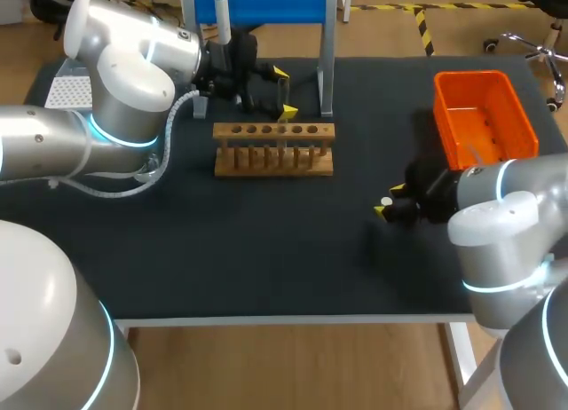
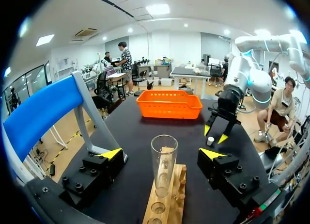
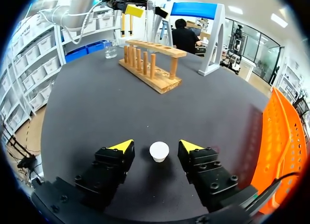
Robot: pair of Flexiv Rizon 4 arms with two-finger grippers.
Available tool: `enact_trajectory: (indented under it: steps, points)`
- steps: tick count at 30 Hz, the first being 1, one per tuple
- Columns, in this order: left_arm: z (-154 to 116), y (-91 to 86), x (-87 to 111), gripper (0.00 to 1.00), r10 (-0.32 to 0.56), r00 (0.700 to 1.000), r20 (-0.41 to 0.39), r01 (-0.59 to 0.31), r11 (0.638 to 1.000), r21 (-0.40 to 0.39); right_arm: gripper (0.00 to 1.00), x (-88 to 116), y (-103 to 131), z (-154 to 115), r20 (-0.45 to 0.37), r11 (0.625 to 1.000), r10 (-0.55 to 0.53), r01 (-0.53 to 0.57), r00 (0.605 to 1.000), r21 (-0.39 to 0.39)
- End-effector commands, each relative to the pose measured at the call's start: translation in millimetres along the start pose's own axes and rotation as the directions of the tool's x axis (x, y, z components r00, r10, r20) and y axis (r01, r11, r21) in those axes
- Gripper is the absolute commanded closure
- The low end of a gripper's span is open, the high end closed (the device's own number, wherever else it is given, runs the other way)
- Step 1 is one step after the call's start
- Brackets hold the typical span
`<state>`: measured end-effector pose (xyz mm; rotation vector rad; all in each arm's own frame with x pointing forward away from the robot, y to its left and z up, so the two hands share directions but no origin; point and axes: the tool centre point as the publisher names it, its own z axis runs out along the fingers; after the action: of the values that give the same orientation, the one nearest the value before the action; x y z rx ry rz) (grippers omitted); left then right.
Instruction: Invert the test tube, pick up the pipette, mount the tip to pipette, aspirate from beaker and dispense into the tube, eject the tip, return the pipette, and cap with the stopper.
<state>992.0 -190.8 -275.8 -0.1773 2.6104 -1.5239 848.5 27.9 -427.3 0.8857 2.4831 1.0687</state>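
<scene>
Stopper (image 3: 159,151) on the table (image 3: 92,107), right between the fingers of my right claw (image 3: 155,146). That is the relation this turns on. It stands on its narrow end with the wide white face up, so its axis runs up and down. The fingers flank it from two sides with a gap showing on each. That claw is released and grips nothing yet. The head view shows the right arm coming in low from its side, wrist tipped down toward the cloth. My read is that closing straight in should take the stopper without any sideways shift.

Over at the rack (image 1: 273,148), the tube (image 2: 163,161) stands upright in a hole, mouth up. My left claw (image 2: 161,153) straddles it, one yellow tip on each side, well clear of the glass. That claw is also released and holds nothing. I cannot tell whether there is liquid in the tube.

The right arm is far nearer the stopper and the left far nearer the tube. The rack lies well apart from the stopper, ahead of the right claw across the table. Any capping carry has to cross that stretch and come down along the tube's vertical axis.
</scene>
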Motion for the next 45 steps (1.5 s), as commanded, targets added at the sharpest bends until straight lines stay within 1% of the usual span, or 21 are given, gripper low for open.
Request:
enact_trajectory:
  steps: [1, 3, 11, 45]
  points:
    - [0.3, 1.0, 0.4, 0.0, 0.001, 1.0, 0.002, -0.001, 1.0, 0.004, 0.45, 1.0, 0.5, 2.6, 0.008, 1.0, 0.002, -0.002, 1.0, -0.001]
    - [0.3, 1.0, 0.4, 0.0, 0.001, 1.0, 0.002, -0.001, 1.0, 0.004, 0.44, 0.9, 0.8, 3.1, 0.011, 1.0, 0.001, -0.001, 1.0, -0.001]
    - [0.3, 1.0, 0.4, 0.0, 0.001, 1.0, 0.002, -0.001, 1.0, 0.004, 0.51, 1.3, 1.4, 3.5, 0.014, 1.0, 0.003, -0.003, 1.0, 0.0]
    - [0.3, 1.0, 0.4, 0.0, 0.001, 1.0, 0.002, -0.001, 1.0, 0.004, 0.55, 0.8, 0.4, 4.9, 0.023, 1.0, 0.009, -0.01, 1.0, 0.009]
